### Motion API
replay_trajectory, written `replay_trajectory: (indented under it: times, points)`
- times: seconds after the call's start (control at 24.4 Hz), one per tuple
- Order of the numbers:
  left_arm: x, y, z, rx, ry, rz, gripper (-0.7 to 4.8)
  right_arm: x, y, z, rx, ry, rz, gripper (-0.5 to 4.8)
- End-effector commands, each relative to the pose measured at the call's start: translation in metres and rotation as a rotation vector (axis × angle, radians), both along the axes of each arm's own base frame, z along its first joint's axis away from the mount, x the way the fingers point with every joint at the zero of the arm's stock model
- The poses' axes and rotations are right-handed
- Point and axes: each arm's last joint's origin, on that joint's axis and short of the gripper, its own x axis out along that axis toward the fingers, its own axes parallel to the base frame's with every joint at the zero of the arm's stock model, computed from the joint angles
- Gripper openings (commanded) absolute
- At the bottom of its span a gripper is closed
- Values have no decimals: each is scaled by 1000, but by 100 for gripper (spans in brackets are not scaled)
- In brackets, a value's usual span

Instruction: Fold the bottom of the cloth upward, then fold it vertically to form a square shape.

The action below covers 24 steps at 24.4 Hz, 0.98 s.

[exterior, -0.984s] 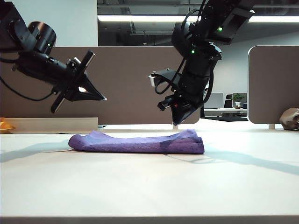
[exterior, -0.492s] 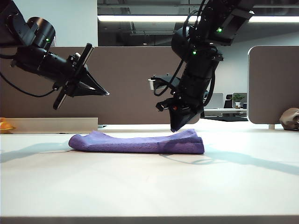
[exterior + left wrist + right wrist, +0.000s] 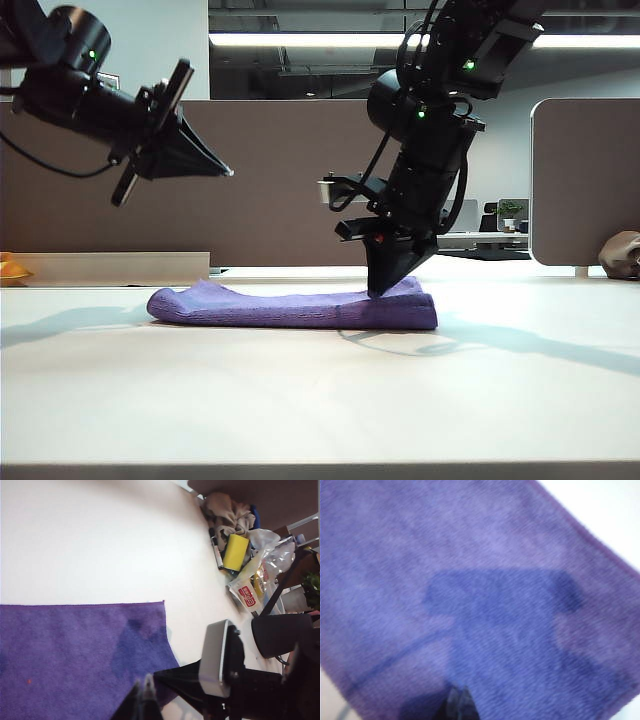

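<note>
Cloth (image 3: 300, 305) flat on table (image 3: 320, 400); L gripper (image 3: 228, 172) raised, R gripper (image 3: 377, 293) touching, both closed.

Fuzzy purple microfiber cloth (image 3: 80, 655) lying flat on the pale table (image 3: 100, 540), left gripper (image 3: 145, 700) above it with jaws pressed together, cluttered bags (image 3: 250, 580) beyond the table edge

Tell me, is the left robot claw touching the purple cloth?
No, the left gripper hangs high in the air, well above the cloth lying on the table.

Plain purple cloth (image 3: 300, 305) lies on the white table (image 3: 320, 400); black claws.
</note>
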Motion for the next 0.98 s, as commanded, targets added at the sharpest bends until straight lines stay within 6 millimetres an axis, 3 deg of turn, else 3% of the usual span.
replay_trajectory:
  times: [0.04,0.45,0.9,0.98]
  points:
    - [-5,3,10,7,-27,-6,2,-3,0,1,17,39,-1,-1]
    - [-13,4,10,54,-1,-32,2,-14,-4,-6,-18,178,16,-1]
    - [-15,6,8,59,25,-30,3,-19,-3,-12,-11,210,33,0]
    - [-15,6,8,59,26,-31,3,-18,-3,-11,-8,203,27,24]
